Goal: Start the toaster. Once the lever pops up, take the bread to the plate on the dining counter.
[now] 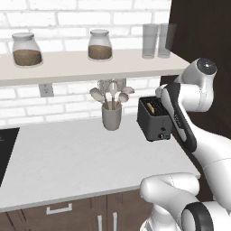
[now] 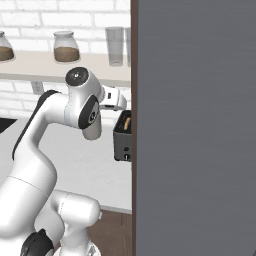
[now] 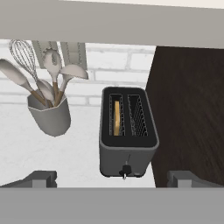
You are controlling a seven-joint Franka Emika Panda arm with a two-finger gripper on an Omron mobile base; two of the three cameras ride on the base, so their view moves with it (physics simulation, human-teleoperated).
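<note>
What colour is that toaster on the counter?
Dark grey, nearly black. The toaster shows best in the hand view.

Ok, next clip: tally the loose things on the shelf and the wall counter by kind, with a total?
Jars with brown contents: 2
Drinking glasses: 2
Grey utensil cup: 1
Utensils in that cup, hand view: 5, whisk included
Toaster: 1
Bread slice, in its left slot: 1
Total: 12
</note>
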